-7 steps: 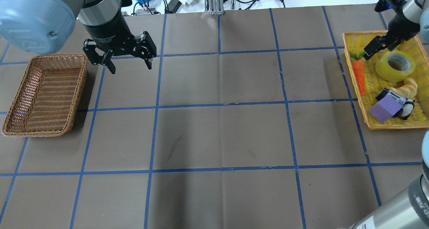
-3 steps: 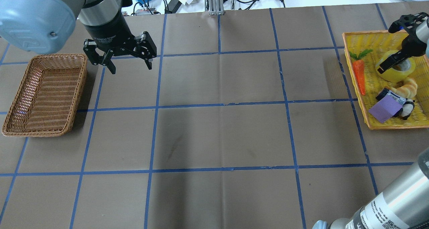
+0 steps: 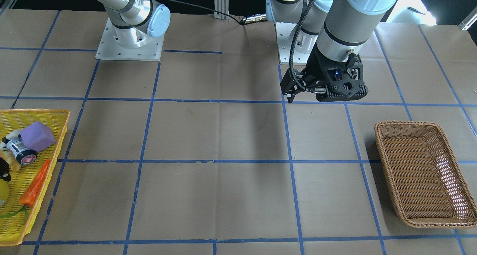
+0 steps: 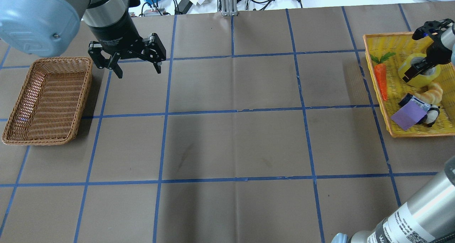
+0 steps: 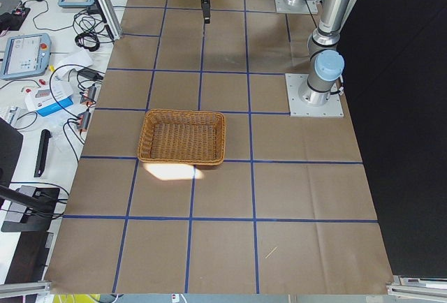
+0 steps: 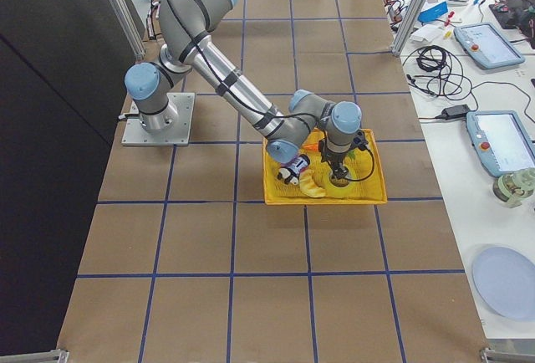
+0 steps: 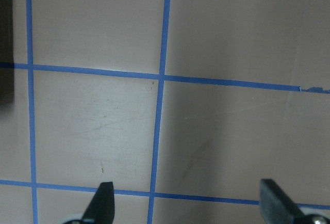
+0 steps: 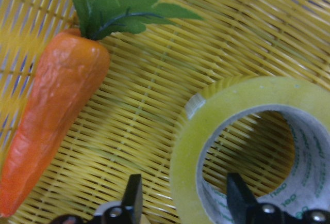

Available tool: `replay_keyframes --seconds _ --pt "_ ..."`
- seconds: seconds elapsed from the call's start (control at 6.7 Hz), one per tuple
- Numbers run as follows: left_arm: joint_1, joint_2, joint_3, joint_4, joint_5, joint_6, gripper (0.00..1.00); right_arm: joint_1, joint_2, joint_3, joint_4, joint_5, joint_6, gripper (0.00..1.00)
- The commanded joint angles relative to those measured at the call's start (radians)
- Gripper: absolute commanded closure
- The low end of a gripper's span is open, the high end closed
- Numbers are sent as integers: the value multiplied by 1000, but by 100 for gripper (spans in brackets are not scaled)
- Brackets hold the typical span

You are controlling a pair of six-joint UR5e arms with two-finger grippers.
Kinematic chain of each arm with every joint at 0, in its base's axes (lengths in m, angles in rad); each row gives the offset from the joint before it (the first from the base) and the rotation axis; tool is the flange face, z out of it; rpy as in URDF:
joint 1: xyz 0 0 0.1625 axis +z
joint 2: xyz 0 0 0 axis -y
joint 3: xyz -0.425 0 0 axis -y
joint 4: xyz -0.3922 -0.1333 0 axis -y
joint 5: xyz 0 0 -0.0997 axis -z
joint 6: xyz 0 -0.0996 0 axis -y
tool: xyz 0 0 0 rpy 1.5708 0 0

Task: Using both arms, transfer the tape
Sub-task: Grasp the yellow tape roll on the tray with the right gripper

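Right gripper (image 8: 184, 195) was down in the yellow tray (image 4: 391, 35) at the table's right end, jaws parted and straddling the wall of the tape (image 8: 232, 92): 1 finger outside the roll, the other inside the core, with a gap showing on each side of the wall, so not clamped. Tape lay flat on the tray mesh, hole up, in the tray's far half. Carrot (image 4: 381, 80) lay just beside it, toward the table centre, leaves pointing away from the robot. Croissant (image 4: 432, 93) sat near the tape on the robot's side; contact between the 2 could not be judged. Purple block (image 4: 408, 115) and a small can (image 3: 18, 150) sat further toward the robot in the same tray. Left gripper (image 4: 138, 72) hung above bare table, jaws wide and holding nothing, toward the table centre from the robot-side end of the wicker basket (image 4: 60, 60). Table (image 4: 231, 147) was brown paper with blue grid lines.
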Motion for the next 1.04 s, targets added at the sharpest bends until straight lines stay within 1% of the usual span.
replay_keyframes --seconds 0.0,0.15,0.3,0.45,0.6,0.75,0.9 --pt "1 0 -1 0 0 0 0 1 -16 -10 10 -17 12 100" --pt "2 0 -1 0 0 0 0 14 -52 -8 21 -16 30 100" --pt "1 0 -2 0 1 0 0 77 -108 -8 118 -20 155 100" --pt "2 0 2 0 0 0 0 168 -179 -5 195 -54 268 100" --pt "1 -2 7 0 0 0 0 273 -226 2 275 -48 429 98" --pt "1 -5 13 0 -2 0 0 388 -233 9 330 -34 587 96" --pt "1 -2 8 0 0 -2 0 524 -231 36 331 8 719 94"
